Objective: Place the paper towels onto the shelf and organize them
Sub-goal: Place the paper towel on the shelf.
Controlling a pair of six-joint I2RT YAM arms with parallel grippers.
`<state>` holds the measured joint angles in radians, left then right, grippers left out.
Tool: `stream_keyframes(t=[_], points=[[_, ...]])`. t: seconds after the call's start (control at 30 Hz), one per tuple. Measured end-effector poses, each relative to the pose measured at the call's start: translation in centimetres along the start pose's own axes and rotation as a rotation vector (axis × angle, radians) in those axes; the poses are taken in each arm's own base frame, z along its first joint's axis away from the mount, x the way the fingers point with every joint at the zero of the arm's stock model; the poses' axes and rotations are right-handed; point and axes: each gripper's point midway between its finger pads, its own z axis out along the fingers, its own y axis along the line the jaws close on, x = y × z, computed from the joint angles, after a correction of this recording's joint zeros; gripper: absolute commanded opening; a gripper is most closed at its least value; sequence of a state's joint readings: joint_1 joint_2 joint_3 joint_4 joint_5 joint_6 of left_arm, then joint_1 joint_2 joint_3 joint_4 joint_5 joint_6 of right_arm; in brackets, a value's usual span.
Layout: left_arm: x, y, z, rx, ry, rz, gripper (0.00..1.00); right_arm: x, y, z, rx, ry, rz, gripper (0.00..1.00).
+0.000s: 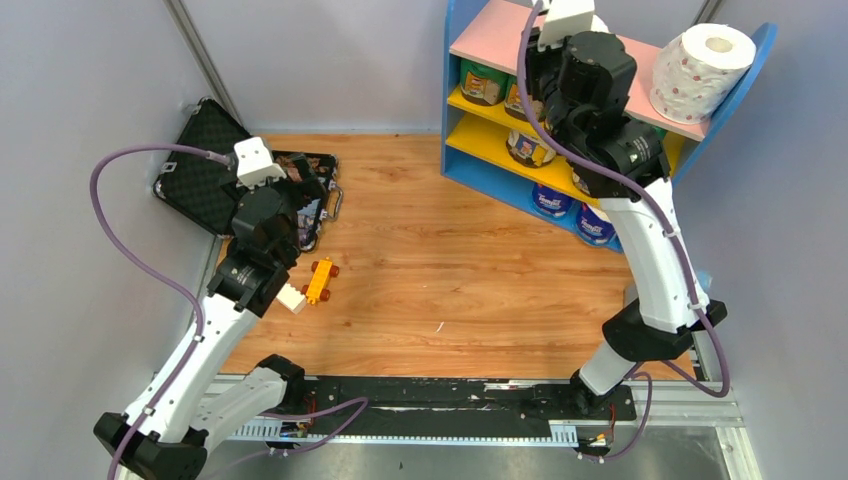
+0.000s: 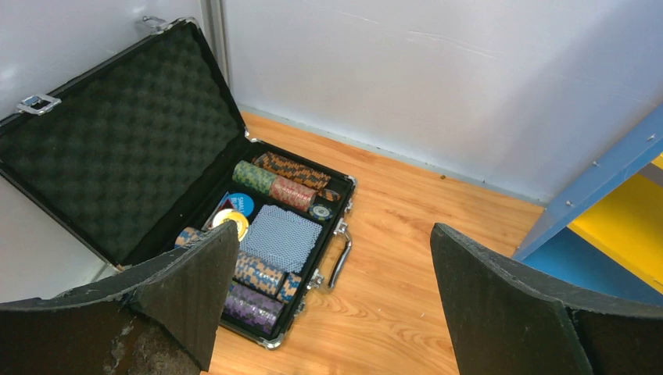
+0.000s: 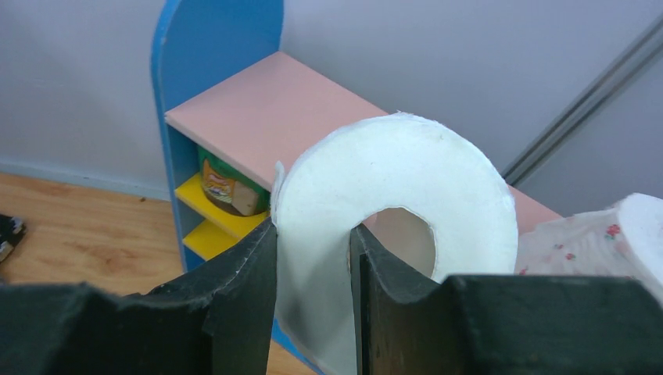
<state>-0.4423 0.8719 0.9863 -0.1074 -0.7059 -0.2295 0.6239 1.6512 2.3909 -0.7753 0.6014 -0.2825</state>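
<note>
Right jaws: my right gripper (image 3: 313, 234) pinched the wall of a white roll (image 3: 406, 168), centre frame, over the shelf (image 3: 258, 109).
Left jaws: my left gripper (image 2: 332, 234) gaped wide, empty.

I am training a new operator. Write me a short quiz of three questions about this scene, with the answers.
1. True or false: the left gripper is shut on a roll.
2. How does the right gripper hold the white roll?
A. Both fingers around the whole roll.
B. Pinching its wall, one finger outside and one at the core hole.
C. By a loose hanging sheet only.
3. Fill the gap: the dotted roll stands on the ___ top board of the shelf.

Key: 1 false (it is open); 2 B; 3 pink.
</note>
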Motion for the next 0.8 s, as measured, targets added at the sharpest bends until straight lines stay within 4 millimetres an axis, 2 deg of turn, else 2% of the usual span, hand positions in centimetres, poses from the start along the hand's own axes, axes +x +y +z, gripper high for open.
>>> stream_keyframes(t=[0.27,0.37,0.53,0.8], points=[[0.4,-0.2,0.2,0.001,0.01,0.008,1.0,1.8,-6.6,2.1,0.156,0.041,-0.008,0.27],[0.5,-0.2,0.3,0.0,0.012,0.01,1.0,2.6,-8.2,2.6,0.191,0.058,-0.006,0.28],[0.7,-0.3,0.4,0.003,0.017,0.012,1.0,3.4,-9.8,3.1,0.221,0.073,0.002,0.29],[0.7,-0.4,0.4,0.008,0.018,0.009,1.0,4.7,-10.5,4.2,0.227,0.094,0.022,0.35]])
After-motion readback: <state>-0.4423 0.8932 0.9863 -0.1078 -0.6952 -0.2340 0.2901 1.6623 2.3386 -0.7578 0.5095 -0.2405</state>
